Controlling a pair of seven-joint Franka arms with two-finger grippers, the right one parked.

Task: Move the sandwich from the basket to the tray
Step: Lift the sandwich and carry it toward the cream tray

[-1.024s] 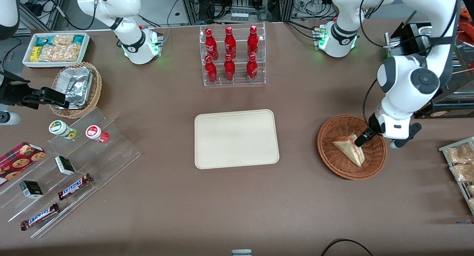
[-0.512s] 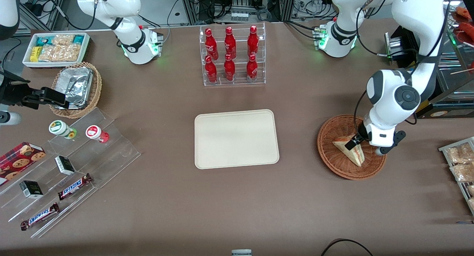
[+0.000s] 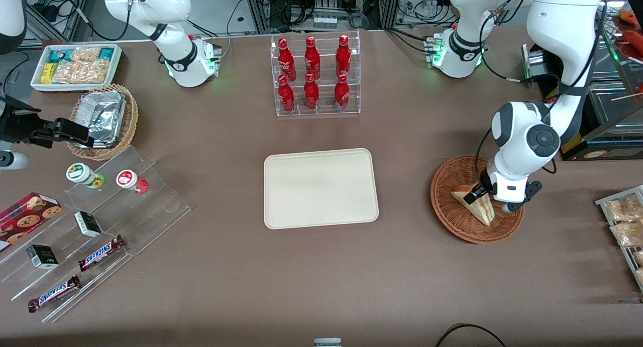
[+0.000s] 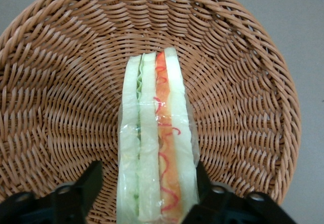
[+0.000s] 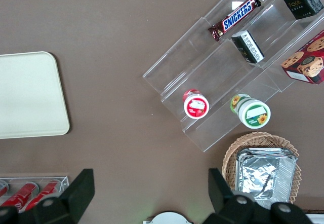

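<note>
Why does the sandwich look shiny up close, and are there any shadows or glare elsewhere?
Left wrist view: the sandwich sits in clear wrap that catches light; the claw straddles it, open, down in the basket. Front view: lighting is soft and even, the basket has a faint shadow in it, and the foil container glints.

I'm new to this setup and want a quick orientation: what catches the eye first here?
The tool sits low in the basket, open, its fingers straddling the wrapped sandwich. The cream tray lies bare at mid-table, and the red bottles stand in a clear rack farther from the front camera.
</note>
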